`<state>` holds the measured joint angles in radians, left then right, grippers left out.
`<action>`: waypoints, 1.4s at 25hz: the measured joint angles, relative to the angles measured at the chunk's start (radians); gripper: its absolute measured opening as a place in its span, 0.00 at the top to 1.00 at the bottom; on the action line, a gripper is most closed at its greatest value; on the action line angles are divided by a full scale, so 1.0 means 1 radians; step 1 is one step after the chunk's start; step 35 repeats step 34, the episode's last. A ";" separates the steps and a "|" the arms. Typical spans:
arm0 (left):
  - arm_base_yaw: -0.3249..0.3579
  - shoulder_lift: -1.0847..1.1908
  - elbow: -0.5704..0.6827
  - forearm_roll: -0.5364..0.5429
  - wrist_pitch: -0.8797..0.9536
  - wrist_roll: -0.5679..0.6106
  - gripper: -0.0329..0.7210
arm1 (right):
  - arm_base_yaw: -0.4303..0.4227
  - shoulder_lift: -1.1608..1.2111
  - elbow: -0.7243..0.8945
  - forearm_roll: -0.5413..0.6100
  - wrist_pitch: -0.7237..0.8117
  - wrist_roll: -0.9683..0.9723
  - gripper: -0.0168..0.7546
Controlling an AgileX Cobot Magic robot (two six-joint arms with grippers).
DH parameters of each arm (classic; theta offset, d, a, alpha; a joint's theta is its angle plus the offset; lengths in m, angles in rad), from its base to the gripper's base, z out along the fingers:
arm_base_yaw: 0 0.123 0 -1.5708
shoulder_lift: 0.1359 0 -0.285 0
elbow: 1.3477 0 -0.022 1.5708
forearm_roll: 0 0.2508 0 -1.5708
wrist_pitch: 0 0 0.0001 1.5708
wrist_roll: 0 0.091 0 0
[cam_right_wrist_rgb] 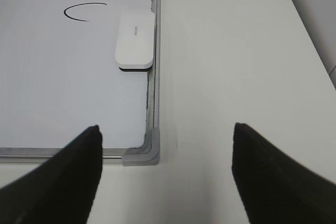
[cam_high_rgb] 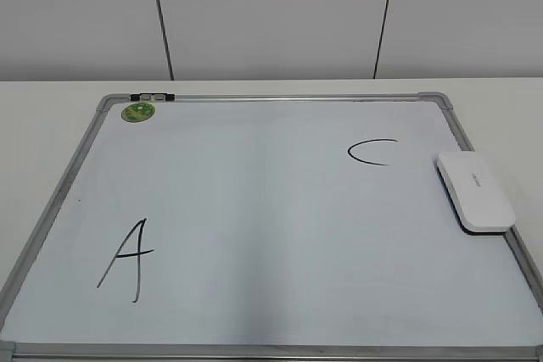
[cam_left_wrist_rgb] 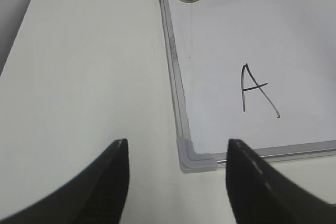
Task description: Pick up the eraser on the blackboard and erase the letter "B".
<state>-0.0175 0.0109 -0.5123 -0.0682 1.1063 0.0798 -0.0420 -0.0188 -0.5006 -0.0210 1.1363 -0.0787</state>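
Observation:
The white eraser [cam_high_rgb: 475, 191] lies on the blackboard [cam_high_rgb: 254, 209] at its right edge, just below the black "C" [cam_high_rgb: 372, 152]; it also shows in the right wrist view [cam_right_wrist_rgb: 136, 39]. A black "A" [cam_high_rgb: 125, 260] is at the board's lower left. No letter "B" shows on the board in any view. My left gripper [cam_left_wrist_rgb: 176, 153] is open and empty above the board's near left corner. My right gripper [cam_right_wrist_rgb: 165, 137] is open and empty above the near right corner, well short of the eraser. Neither gripper shows in the exterior view.
A round green sticker [cam_high_rgb: 138, 111] and a small clip [cam_high_rgb: 153, 97] sit at the board's far left corner. The board lies on a white table [cam_left_wrist_rgb: 89, 66] with a white panelled wall [cam_high_rgb: 271, 14] behind.

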 joint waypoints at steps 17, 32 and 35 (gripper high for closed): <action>0.000 0.000 0.000 0.000 0.000 0.000 0.42 | 0.000 0.000 0.000 -0.006 0.000 0.002 0.21; 0.000 0.000 0.000 0.000 0.000 0.000 0.47 | 0.000 0.000 0.000 -0.007 0.000 0.002 0.21; 0.000 0.000 0.000 0.000 0.000 0.000 0.48 | 0.000 0.000 0.000 -0.007 0.000 0.002 0.21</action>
